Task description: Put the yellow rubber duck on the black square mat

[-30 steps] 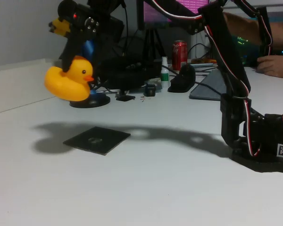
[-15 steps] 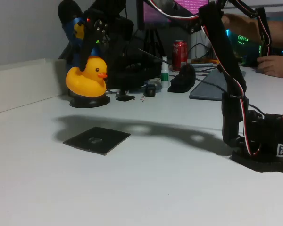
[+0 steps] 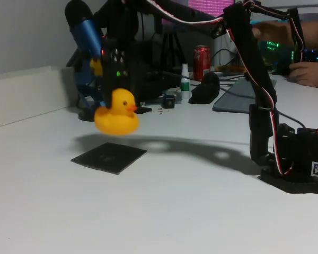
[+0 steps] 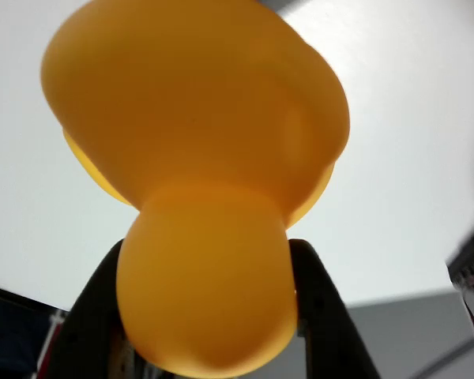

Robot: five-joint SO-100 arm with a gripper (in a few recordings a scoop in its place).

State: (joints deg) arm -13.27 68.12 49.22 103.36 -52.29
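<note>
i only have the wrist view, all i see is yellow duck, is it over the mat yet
Observer: Nearly. In the fixed view the yellow rubber duck hangs in the air just above the far edge of the black square mat, not touching it.
Operator: which way is it facing
Observer: Its beak points to the right of the fixed view, and the duck sits upright in the gripper, which holds it by the head from above.
Operator: anything close i could bump
Observer: A round black stand base sits on the table just behind the mat in the fixed view, left of the duck.
</note>
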